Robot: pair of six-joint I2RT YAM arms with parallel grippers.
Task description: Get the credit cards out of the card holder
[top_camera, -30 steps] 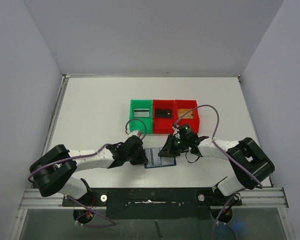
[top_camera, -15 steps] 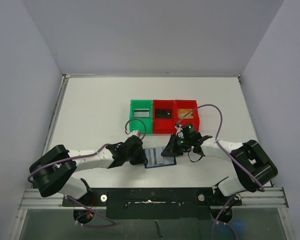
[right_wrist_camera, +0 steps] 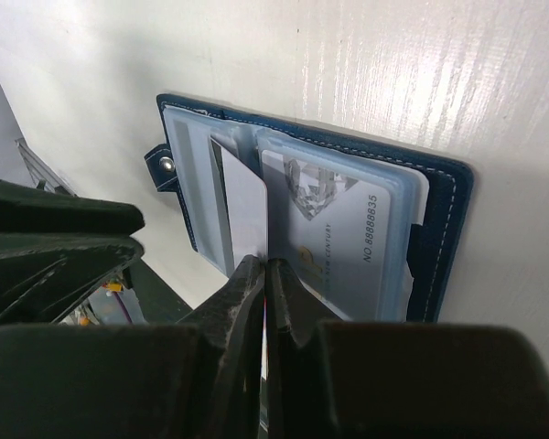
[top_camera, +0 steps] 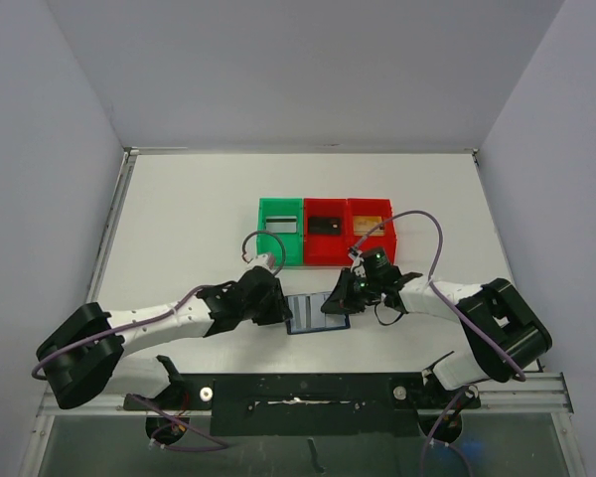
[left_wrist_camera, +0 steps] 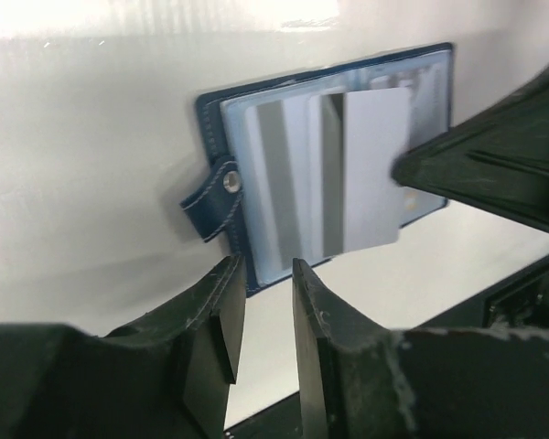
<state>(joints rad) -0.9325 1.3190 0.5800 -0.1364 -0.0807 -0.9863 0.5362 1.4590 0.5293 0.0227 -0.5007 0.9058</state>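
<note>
The card holder (top_camera: 303, 316) lies open on our table (top_camera: 199, 219) near the front edge, right between both grippers. A pale silver-grey card (right_wrist_camera: 242, 206) sticks partway out of a middle pocket, and our right gripper (right_wrist_camera: 267, 270) is pinched tight on its edge. Our left gripper (left_wrist_camera: 261, 274) sits just at the holder's edge near the snap tab (left_wrist_camera: 221, 187), with its fingers only a crack apart and nothing between them. We can't tell if they touch it.

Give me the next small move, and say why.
Probably the left tool should take hold of the wallet's edge: the card overlaps the open pockets, and the left tool sits open beside the wallet's edge, not holding it.
</note>
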